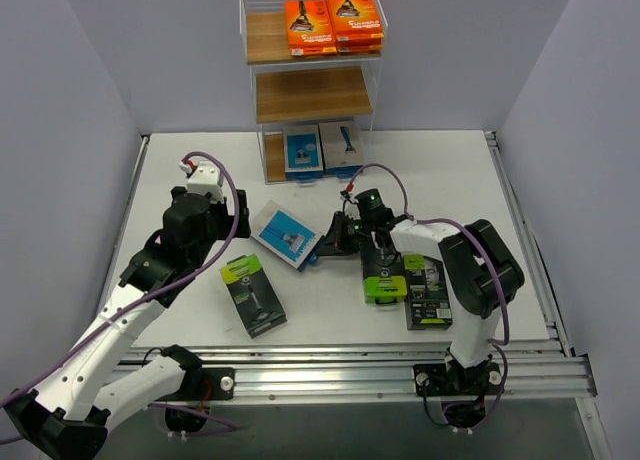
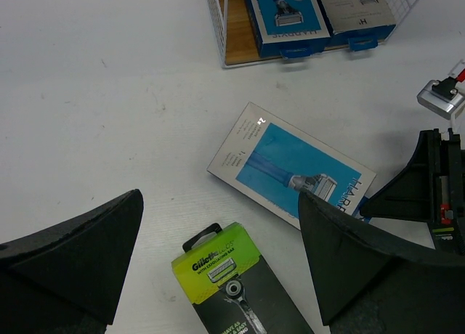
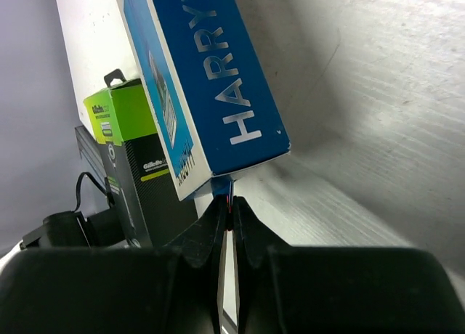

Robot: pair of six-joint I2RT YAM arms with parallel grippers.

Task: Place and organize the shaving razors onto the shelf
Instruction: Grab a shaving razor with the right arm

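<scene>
The table [image 1: 180,180] carries the shelf [image 1: 312,93] at its far edge, sorted by colour: orange razor packs [image 1: 332,25] on the fenced top tier, blue-and-white packs [image 1: 322,147] on the bottom, middle board bare, likely meant for the black-and-lime packs [image 1: 252,294] lying flat near the arms. The loose blue-and-white pack [image 1: 287,234] lies mid-table with the right hand [image 3: 227,205] pressed together on its hang tab [image 3: 223,185], probably to carry it to its bottom-tier mates. The left hand [image 2: 220,203] hangs spread beside it, holding nothing.

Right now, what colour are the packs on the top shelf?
The packs are orange, seen best in the top external view.
</scene>
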